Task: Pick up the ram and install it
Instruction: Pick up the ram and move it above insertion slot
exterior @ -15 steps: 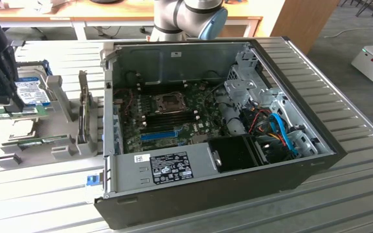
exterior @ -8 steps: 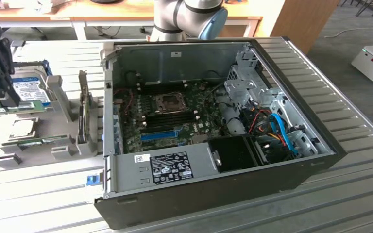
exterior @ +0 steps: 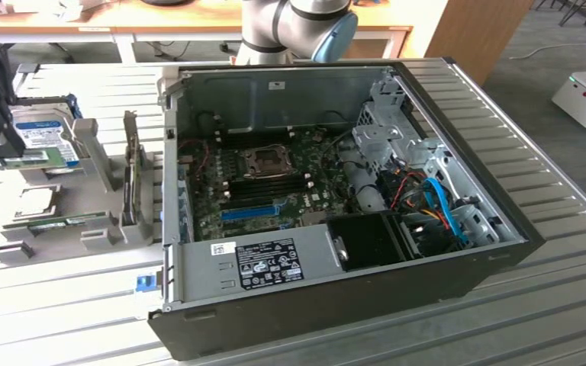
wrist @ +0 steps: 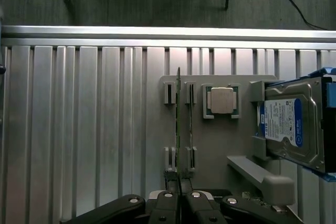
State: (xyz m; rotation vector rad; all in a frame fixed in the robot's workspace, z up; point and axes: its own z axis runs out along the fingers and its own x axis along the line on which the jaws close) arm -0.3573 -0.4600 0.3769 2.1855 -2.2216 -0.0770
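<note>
Grey holder (wrist: 220, 145) with ram (wrist: 178, 124) on edge above its slots, one end pinched between pressed-together end effector (wrist: 179, 184) fingers. Further along holder: square chip (wrist: 221, 100), then hard drive (wrist: 291, 124). Bare ribbed desk (wrist: 79, 129) off holder's ram-side edge. Open PC case (exterior: 375, 191) beside holder.

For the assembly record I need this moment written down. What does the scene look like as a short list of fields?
gripper: shut on the ram
ram: standing on edge, in line with the grey holder's slots
grey holder: lies on the ribbed metal table
hard drive: in the holder, blue label showing
square chip: in the holder, between ram and hard drive
computer case: open, motherboard exposed, on the exterior view's right of the holder
</note>
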